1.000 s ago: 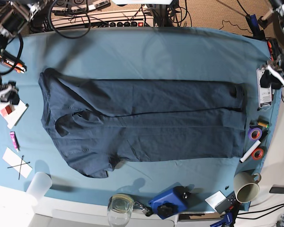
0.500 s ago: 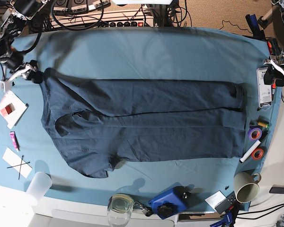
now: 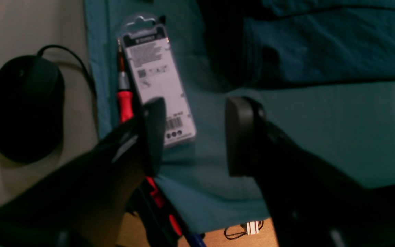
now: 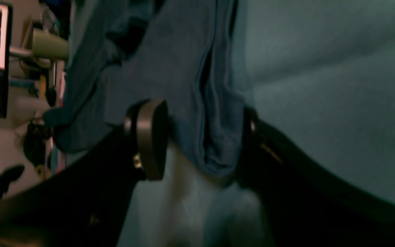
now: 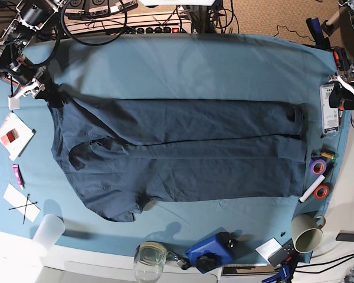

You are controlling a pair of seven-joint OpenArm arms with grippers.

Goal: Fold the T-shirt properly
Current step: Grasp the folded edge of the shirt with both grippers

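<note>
The dark navy T-shirt point(image 5: 183, 153) lies flat across the teal tablecloth point(image 5: 194, 65), its far long side folded in and a sleeve sticking out at the near left. My right gripper point(image 5: 41, 91) is at the shirt's far-left corner. In the right wrist view the right gripper point(image 4: 201, 137) is open, with a bunched fold of the shirt point(image 4: 183, 68) between its jaws. My left gripper point(image 5: 342, 94) hovers at the table's right edge, off the shirt. In the left wrist view the left gripper point(image 3: 192, 133) is open and empty, and the shirt's hem point(image 3: 321, 44) lies beyond it.
A blister pack with a red screwdriver point(image 3: 156, 85) and a black mouse point(image 3: 24, 106) lie under the left gripper. Tape rolls point(image 5: 317, 166), a mug point(image 5: 307, 233), a blue tool point(image 5: 209, 250), a glass point(image 5: 149, 256), a plastic cup point(image 5: 49, 230) and papers point(image 5: 15, 134) ring the table edges.
My right arm has swung from the table's left edge up to the shirt's far-left corner and now has the fabric between its jaws. The left arm has barely moved.
</note>
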